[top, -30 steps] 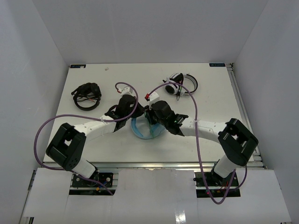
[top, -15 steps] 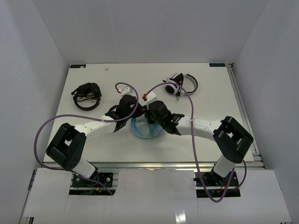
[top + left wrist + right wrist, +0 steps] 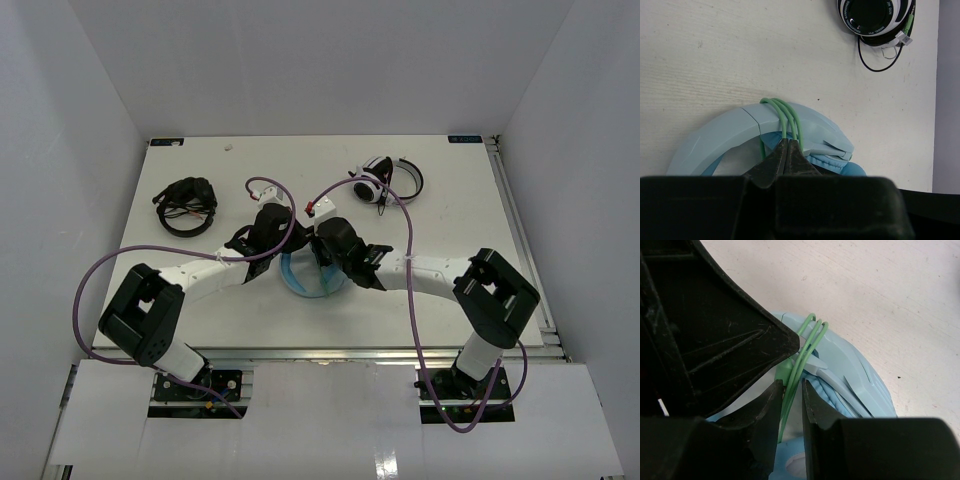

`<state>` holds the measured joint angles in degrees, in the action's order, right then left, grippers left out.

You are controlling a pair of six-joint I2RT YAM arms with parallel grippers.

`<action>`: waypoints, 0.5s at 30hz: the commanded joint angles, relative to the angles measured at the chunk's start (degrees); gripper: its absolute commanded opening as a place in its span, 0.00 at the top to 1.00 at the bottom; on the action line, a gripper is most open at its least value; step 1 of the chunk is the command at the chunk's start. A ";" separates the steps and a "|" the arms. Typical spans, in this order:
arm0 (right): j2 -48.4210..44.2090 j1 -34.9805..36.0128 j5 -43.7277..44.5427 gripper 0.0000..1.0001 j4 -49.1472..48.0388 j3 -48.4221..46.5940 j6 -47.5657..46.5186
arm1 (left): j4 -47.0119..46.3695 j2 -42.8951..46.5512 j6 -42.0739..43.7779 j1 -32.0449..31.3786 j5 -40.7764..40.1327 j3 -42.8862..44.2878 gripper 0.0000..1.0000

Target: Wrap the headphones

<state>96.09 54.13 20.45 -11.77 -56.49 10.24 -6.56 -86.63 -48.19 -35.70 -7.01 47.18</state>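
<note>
Top view first: the headphones (image 3: 305, 286) sit on the table (image 3: 300, 160) around the middle, a bit toward the near edge, and both your arms are crowded over them. The left gripper (image 3: 287, 252) comes in from the left and the right gripper (image 3: 318, 262) from the right, and they nearly touch above the blue band. You can't read the fingers from up here. The black headphones (image 3: 186, 206) are well off to the far left, and the white-and-black headphones (image 3: 388, 180) are far right.

Left wrist cam: the headband (image 3: 725, 135) lies as an arch on the table, with the green cable (image 3: 785, 112) looped over its top in about three strands. Your left fingers are pressed together with no gap, and the strands run straight down into the tips, so it looks pinched. The white-and-black pair is in the top right corner.

Right wrist cam: your right fingers are narrow, just a slit, and the green strands run through that slit. I can't tell if they're actually squeezing. The left gripper is the big black shape right beside it on the left, its tip touching the cable where it crosses the band.
</note>
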 commanded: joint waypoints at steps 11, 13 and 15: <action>-1.01 0.38 2.19 0.69 -4.54 -0.36 0.31 | 1.53 1.43 -1.74 -0.60 1.72 0.30 1.00; -1.19 0.55 2.15 0.68 -5.06 -0.15 0.48 | 1.36 1.09 -2.20 -0.60 2.29 0.47 1.00; -1.49 0.74 2.31 0.64 -5.74 0.50 0.48 | 1.17 0.82 -2.58 -0.60 2.78 0.69 1.00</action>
<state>96.09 54.43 20.77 -12.48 -56.45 10.30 -6.52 -86.63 -49.49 -35.70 -6.89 47.18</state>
